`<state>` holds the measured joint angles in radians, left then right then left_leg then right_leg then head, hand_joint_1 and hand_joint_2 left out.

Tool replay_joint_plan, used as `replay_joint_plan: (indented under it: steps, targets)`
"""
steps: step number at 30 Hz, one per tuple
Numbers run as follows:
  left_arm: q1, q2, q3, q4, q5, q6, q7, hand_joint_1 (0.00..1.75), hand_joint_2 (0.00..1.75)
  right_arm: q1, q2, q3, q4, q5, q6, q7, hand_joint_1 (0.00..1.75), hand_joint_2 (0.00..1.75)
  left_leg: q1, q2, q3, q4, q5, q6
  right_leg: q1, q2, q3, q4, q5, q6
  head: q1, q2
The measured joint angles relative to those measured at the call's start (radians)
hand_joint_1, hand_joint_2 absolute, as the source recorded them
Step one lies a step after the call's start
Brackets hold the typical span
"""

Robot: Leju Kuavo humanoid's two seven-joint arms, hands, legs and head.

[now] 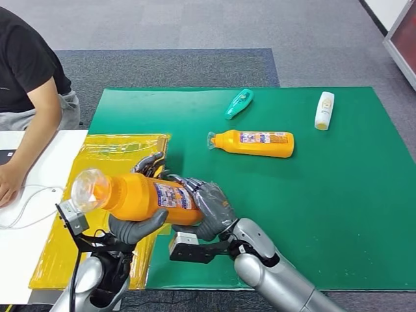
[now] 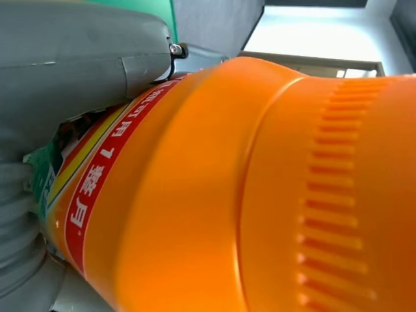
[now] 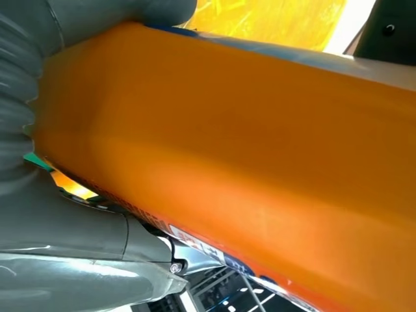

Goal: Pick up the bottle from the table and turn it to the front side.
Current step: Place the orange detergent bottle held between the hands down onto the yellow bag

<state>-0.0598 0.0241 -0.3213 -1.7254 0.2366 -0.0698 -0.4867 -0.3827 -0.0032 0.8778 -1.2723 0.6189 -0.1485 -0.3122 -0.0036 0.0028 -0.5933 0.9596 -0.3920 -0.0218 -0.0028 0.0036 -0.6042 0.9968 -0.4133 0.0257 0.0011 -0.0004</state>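
The orange bottle [image 1: 142, 196] is off the table, held roughly level in front of the robot over the edge where the yellow sheet [image 1: 58, 257] meets the green mat [image 1: 318, 214]. Both hands carry it: the left hand [image 1: 134, 227] cups it from beneath near the shoulder, thumb under the body, and the right hand [image 1: 208, 208] wraps the base end, fingers closed around the label [image 1: 173, 196].

The main risk, as I judge it, is a slip during the turn. The plastic looks smooth and glossy in the wrist views, and rotating it about its length means one hand must loosen while the other bears the weight; if both ease together, the cap end could dip and the bottle drop onto the sheet. A second risk is over-rotating, so the printed front passes the camera (the label is partly covered by the right hand, so which face is up is hard to tell).

Its long axis runs left to right across the head view, tilted slightly, with the clear cap [image 1: 88, 190] pointing to the robot's left and a little toward the person [image 1: 29, 97] seated there; the base points right.

Further out, a second orange bottle [image 1: 253, 143], a teal bottle [image 1: 238, 103] and a white bottle [image 1: 324, 110] lie on the mat.
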Motion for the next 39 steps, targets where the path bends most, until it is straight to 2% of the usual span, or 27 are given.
replay_joint_plan:
  steps: [8,19,25,30,31,32,35,36,39]
  targets:
    - [0.000,0.009,-0.001,0.000,-0.047,0.000,-0.035,1.75,1.75,0.000,0.004,0.001,0.004,-0.012,-0.002,-0.016,1.75,1.75,0.000,0.000,0.000,0.000,0.000,0.000,0.000,0.000,0.000,0.000,0.000,0.000,0.000,0.000]
    - [-0.004,0.010,-0.001,0.000,-0.056,0.000,-0.037,1.75,1.75,0.002,0.004,0.002,-0.003,-0.012,-0.002,-0.016,1.75,1.75,0.000,0.000,0.000,0.000,0.000,0.000,0.000,0.000,0.000,0.000,0.000,0.000,0.000,0.000]
    - [-0.005,0.010,-0.006,0.000,-0.086,0.018,-0.047,1.75,1.75,0.005,0.004,0.002,-0.006,-0.012,-0.015,-0.016,1.65,1.75,0.000,0.000,0.000,0.000,0.000,0.000,0.000,0.000,0.000,0.000,0.000,0.000,0.000,0.000]
    - [-0.006,0.016,-0.020,-0.005,-0.143,0.054,-0.055,1.75,1.75,0.021,0.004,-0.002,-0.011,-0.075,-0.012,-0.025,1.73,1.75,0.000,0.000,0.000,0.000,0.000,0.000,0.000,0.000,0.000,0.000,0.000,0.000,0.000,0.000]
    - [-0.006,0.019,-0.023,-0.006,-0.162,0.064,-0.052,1.75,1.75,0.028,0.004,-0.004,-0.012,-0.093,-0.012,-0.028,1.66,1.75,0.000,0.000,0.000,0.000,0.000,0.000,0.000,0.000,0.000,0.000,0.000,0.000,0.000,0.000]
    - [-0.006,0.024,-0.024,-0.007,-0.181,0.074,-0.048,1.75,1.75,0.036,0.004,-0.008,-0.013,-0.108,-0.015,-0.030,1.48,1.75,0.000,0.000,0.000,0.000,0.000,0.000,0.000,0.000,0.000,0.000,0.000,0.000,0.000,0.000]
    - [-0.005,0.049,-0.028,-0.010,-0.260,0.092,-0.021,1.75,1.75,0.071,0.004,-0.028,-0.018,-0.130,-0.025,-0.034,0.38,1.75,0.000,0.000,-0.001,0.000,0.000,0.000,0.000,0.000,0.000,0.000,0.000,0.000,0.000,0.000]
    - [-0.005,0.059,-0.028,-0.013,-0.293,0.093,-0.009,1.75,1.75,0.085,0.004,-0.036,-0.021,-0.134,-0.028,-0.036,0.15,1.75,0.000,0.000,-0.001,0.000,0.000,0.000,0.000,0.000,0.000,0.000,0.000,0.000,0.000,0.000]
    - [-0.004,0.099,-0.029,-0.027,-0.400,0.086,0.027,1.75,1.75,0.125,0.007,-0.056,-0.029,-0.145,-0.028,-0.038,0.07,1.75,0.000,0.000,-0.001,0.000,0.000,0.000,0.000,0.000,0.000,0.000,0.000,0.000,0.000,0.000]
